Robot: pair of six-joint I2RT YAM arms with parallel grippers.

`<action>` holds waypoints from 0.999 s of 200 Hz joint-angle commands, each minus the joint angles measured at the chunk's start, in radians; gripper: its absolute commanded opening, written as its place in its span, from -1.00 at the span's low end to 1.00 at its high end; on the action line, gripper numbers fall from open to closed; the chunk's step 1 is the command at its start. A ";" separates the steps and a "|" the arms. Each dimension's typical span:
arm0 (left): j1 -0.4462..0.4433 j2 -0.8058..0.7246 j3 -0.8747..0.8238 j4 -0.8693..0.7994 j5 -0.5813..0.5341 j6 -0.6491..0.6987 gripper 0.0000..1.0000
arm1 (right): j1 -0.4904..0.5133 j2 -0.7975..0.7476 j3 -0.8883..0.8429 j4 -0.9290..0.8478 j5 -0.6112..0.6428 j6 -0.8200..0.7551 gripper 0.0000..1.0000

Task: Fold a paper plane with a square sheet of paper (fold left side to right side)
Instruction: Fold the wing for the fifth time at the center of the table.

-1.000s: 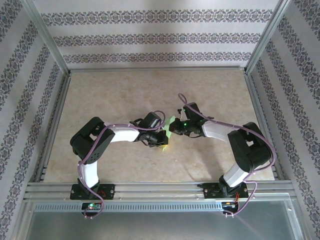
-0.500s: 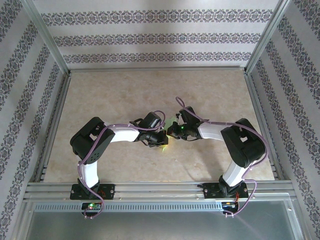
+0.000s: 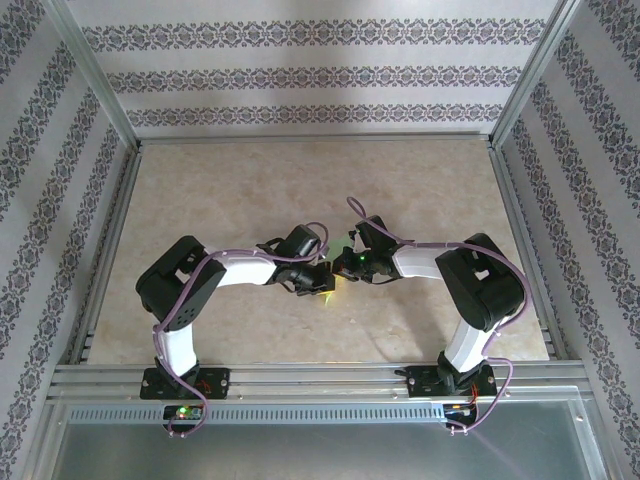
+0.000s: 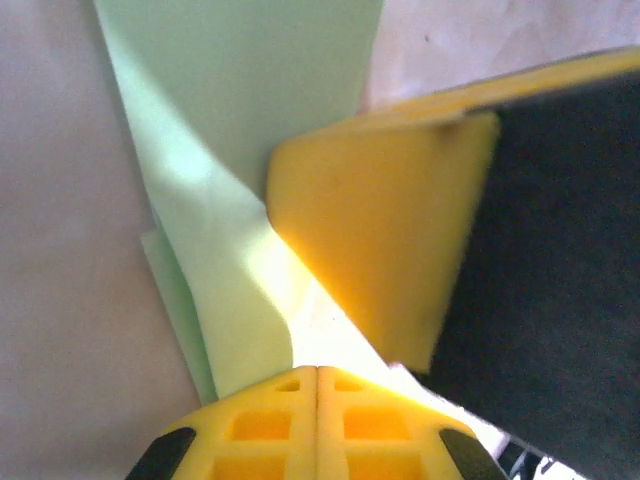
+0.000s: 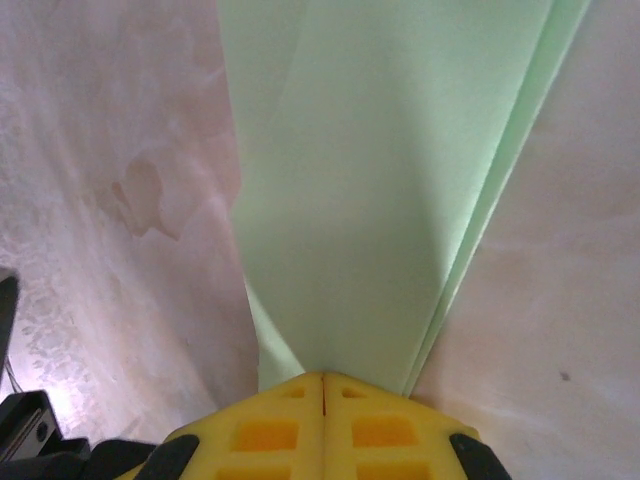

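The light-green paper (image 5: 390,180) lies flat on the table as a long, narrow folded shape with layered edges along its right side. My right gripper (image 5: 323,378) is shut, its tips resting on the paper's near end. My left gripper (image 4: 317,370) is shut too, tips down on the same paper (image 4: 240,120), with the right gripper's yellow finger (image 4: 370,230) close in front of it. From above, the left gripper (image 3: 322,283) and right gripper (image 3: 346,265) meet at the table's middle, with slivers of paper (image 3: 343,246) showing between them.
The beige marbled table (image 3: 250,190) has open room behind and to both sides of the grippers. Aluminium frame posts (image 3: 105,95) and patterned walls ring it, and a metal rail (image 3: 320,378) runs along the near edge.
The right arm has come down toward the paper, shifting slightly toward the near edge. The left arm has hardly moved. Both grippers stayed shut.
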 commanded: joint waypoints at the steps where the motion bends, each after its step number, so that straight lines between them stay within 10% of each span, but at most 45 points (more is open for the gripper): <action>1: 0.003 -0.065 -0.018 -0.037 0.054 -0.036 -0.91 | 0.014 0.063 -0.037 -0.077 0.064 -0.036 -1.00; 200: 0.006 -0.011 -0.045 -0.062 0.084 -0.029 -0.91 | 0.015 0.075 -0.008 -0.131 0.079 -0.071 -1.00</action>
